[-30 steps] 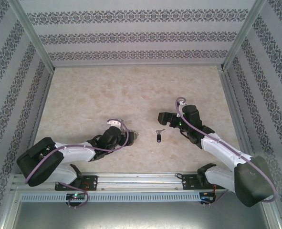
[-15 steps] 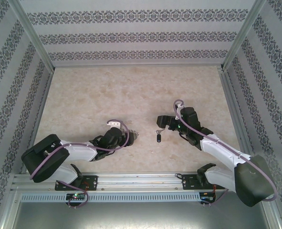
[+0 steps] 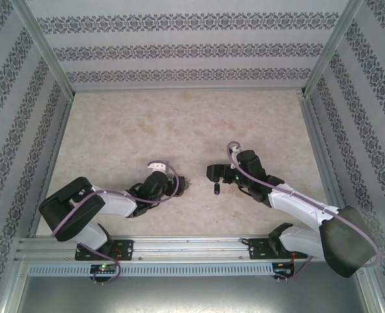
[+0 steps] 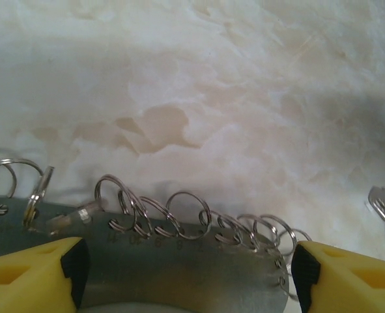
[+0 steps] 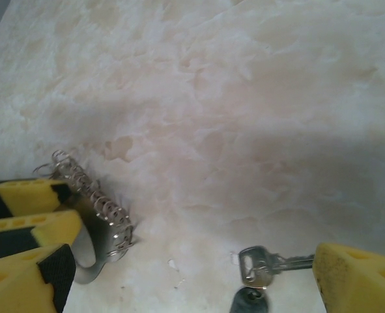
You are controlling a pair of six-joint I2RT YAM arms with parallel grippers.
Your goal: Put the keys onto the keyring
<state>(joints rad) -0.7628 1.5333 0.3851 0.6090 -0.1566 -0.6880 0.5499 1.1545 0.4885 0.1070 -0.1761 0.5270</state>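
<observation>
Keys: one key (image 3: pixel 216 190) is seen on the table (image 3: pixel 179 124) between wide right gripper (image 5: pixel 192 274) fingers. One keyring (image 4: pixel 179 270) lies between the open left gripper (image 4: pixel 185 277) fingers; chain links (image 4: pixel 179 218) are seen up close.

matt grey metal keyring (image 4: pixel 179 267) with shiny wire links, silver-bladed black plastic key (image 5: pixel 260 277), marbled table (image 4: pixel 244 98)

Tabletop (image 3: pixel 179 124) is pale cream w/ beige marbled blotches, matte, evenly lit, only soft shadows. Three walls around it: white wallpaper (image 3: pixel 179 45) w/ dark ornamental bands, horizontal at back, slanting on both sides. Aluminium posts (image 3: pixel 42 49) at back corners. Near edge: aluminium rail (image 3: pixel 192 246) plus slotted strip, grey surface below, maybe metal.
</observation>
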